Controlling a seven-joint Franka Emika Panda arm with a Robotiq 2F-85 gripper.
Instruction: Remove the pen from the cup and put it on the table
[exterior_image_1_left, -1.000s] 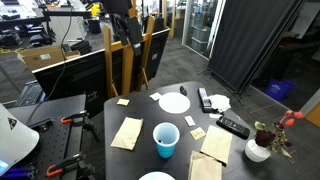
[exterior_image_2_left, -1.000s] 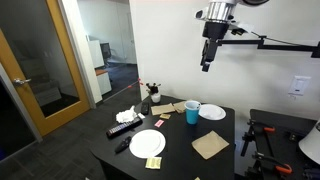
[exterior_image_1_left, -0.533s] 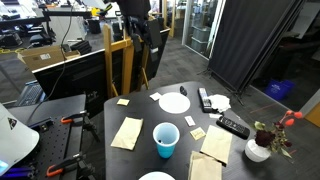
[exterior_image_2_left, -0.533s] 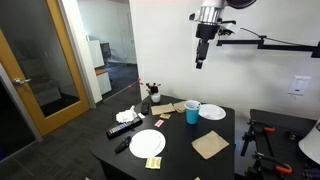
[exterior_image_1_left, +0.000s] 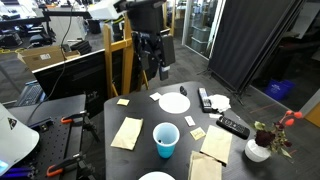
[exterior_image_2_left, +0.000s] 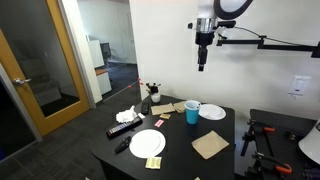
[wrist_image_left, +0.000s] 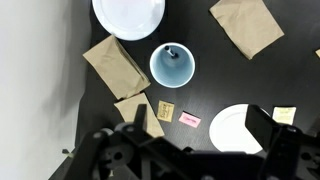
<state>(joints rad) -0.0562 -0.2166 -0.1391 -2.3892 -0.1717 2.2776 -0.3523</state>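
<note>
The cyan-blue cup (exterior_image_1_left: 166, 139) stands upright near the front of the black table (exterior_image_1_left: 141, 108); it also shows in the other exterior view (exterior_image_2_left: 192, 112). In the wrist view the cup (wrist_image_left: 172, 66) lies straight below, and the pen (wrist_image_left: 169, 50) is a small dark stick inside it by the rim. My gripper (exterior_image_1_left: 160, 66) hangs high above the table, well clear of the cup, in both exterior views (exterior_image_2_left: 202, 62). In the wrist view its fingers (wrist_image_left: 200, 125) are spread apart and empty.
White plates (wrist_image_left: 128, 12) (wrist_image_left: 240, 128), tan napkins (wrist_image_left: 115, 62) (wrist_image_left: 245, 22) and small packets (wrist_image_left: 166, 110) lie around the cup. Black remotes (exterior_image_1_left: 233, 127) and a white vase of red flowers (exterior_image_1_left: 259, 148) are at one side of the table. A wooden frame (exterior_image_1_left: 110, 60) stands behind.
The arm has shifted a little sideways above the table, and the gripper has come a little lower. The cup and the pen have not moved.
</note>
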